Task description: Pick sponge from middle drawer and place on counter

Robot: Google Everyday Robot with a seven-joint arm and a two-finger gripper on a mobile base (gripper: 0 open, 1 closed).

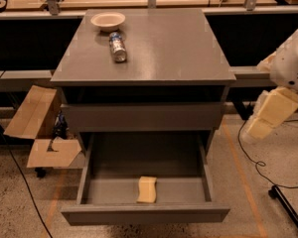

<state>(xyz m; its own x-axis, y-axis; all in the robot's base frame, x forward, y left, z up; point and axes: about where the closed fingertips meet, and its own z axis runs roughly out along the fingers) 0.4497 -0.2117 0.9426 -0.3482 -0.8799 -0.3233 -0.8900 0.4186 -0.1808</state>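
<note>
The pale-yellow sponge [147,189] lies flat near the front of the open middle drawer [145,213], just right of its middle. The drawer is pulled far out of the grey cabinet. The grey counter [164,48] is the cabinet's top. My gripper [266,114] hangs at the right edge of the view, to the right of the cabinet and level with the upper drawer front, well above and right of the sponge. It holds nothing that I can see.
A shallow cream bowl [108,20] and a can lying on its side [117,46] rest on the counter's back left. An open cardboard box [39,128] stands left of the cabinet. Cables and a stand foot [288,202] lie on the floor at right.
</note>
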